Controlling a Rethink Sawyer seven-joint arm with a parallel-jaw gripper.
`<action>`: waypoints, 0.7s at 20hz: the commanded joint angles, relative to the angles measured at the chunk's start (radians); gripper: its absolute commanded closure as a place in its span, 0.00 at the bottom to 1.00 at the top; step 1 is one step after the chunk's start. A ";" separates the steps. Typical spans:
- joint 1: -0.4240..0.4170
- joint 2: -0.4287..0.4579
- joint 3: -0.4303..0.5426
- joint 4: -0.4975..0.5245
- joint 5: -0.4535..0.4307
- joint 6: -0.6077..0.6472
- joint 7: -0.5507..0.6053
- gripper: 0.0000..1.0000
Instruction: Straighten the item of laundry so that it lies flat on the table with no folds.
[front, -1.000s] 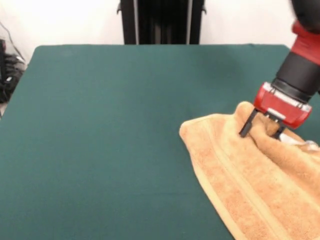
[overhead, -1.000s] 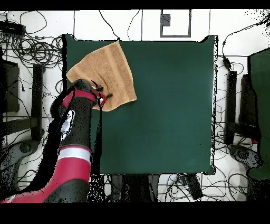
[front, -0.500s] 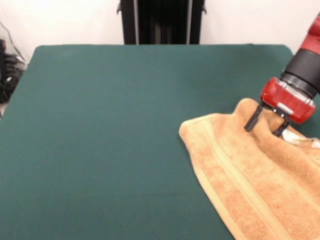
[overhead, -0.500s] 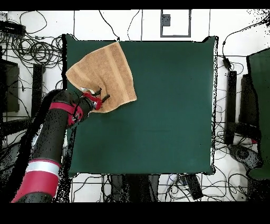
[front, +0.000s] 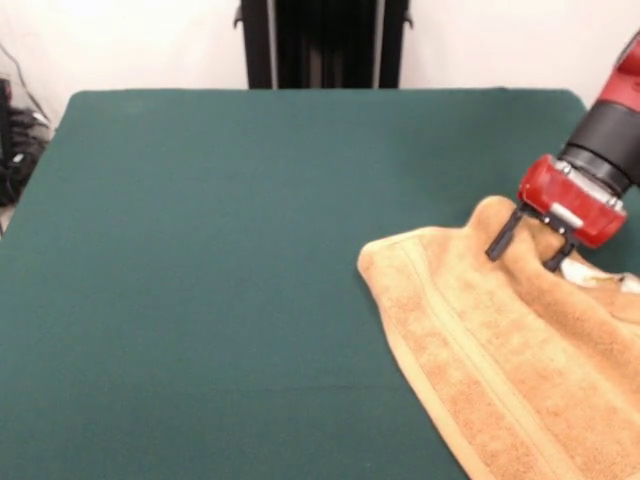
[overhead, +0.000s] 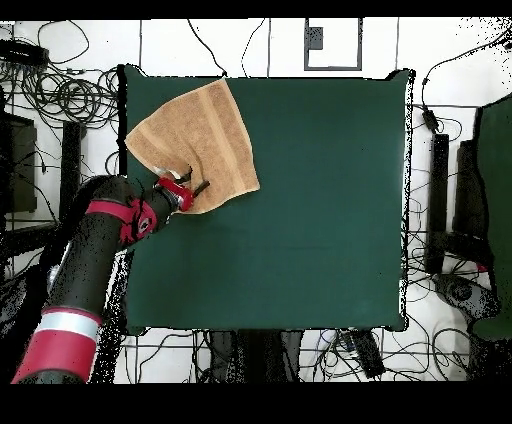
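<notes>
Cables (overhead: 60, 95) around counter (front: 220, 250); nothing in the way on its surface. Towel (front: 500, 350) at 4 o'clock in front view, far corner bunched upward. Tool (front: 528, 246) spread apart, fingertips straddling and touching the raised fold.

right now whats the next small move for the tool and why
Probably close the tool on the raised hump of the tan-orange terry towel between its open fingers, then pull outward: that corner is bunched, not flat on the dark green felt table.
</notes>
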 joint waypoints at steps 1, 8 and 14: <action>-0.260 0.082 0.357 0.278 0.224 -0.010 -0.054 0.00; -0.396 0.048 0.476 0.331 0.306 0.110 -0.267 0.00; -0.422 0.042 0.492 0.351 0.300 0.111 -0.275 0.00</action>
